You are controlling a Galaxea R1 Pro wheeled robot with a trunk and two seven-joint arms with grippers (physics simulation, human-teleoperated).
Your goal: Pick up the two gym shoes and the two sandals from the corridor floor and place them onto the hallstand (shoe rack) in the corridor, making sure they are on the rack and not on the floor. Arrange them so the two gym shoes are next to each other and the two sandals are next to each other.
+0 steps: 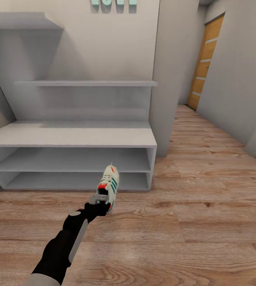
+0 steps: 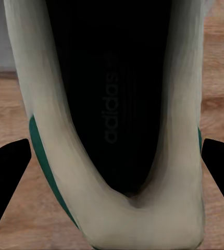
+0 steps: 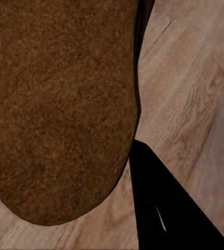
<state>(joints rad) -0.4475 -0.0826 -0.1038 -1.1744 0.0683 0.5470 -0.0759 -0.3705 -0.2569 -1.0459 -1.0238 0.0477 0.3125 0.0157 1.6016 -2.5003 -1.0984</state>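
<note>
**Sneaker and sandal in hand, rack just ahead**

Nearest the robot, the left arm reaches forward over the wood-plank corridor floor (image 1: 207,222), and its left tool (image 1: 100,200) is clenched on the heel end of a white gym shoe (image 1: 110,186) with green stripes and a red patch. The left wrist view bears this out: the shoe's dark opening and pale collar sit between the two black fingers (image 2: 5,177), which press in on either side. The shoe is held off the floor, toe pointing toward the rack.

In the right wrist view a brown sandal (image 3: 54,104) lies close against the camera, with one dark finger (image 3: 164,208) beside its rounded end and planks beyond. The right tool looks to be grasping it, though the second finger is hidden, so that is a judgement.

Beyond the sneaker stands the light grey hallstand (image 1: 72,137), its wide bench top and the two open tiers beneath all bare, with higher wall shelves behind. Farther right, the corridor runs back to an orange door (image 1: 205,59).

The step in hand is carrying the first items to the rack. Next, the left arm must extend and lift the sneaker above a tier, set it down level, and leave room beside it for its partner; the sandal belongs at a separate spot.
</note>
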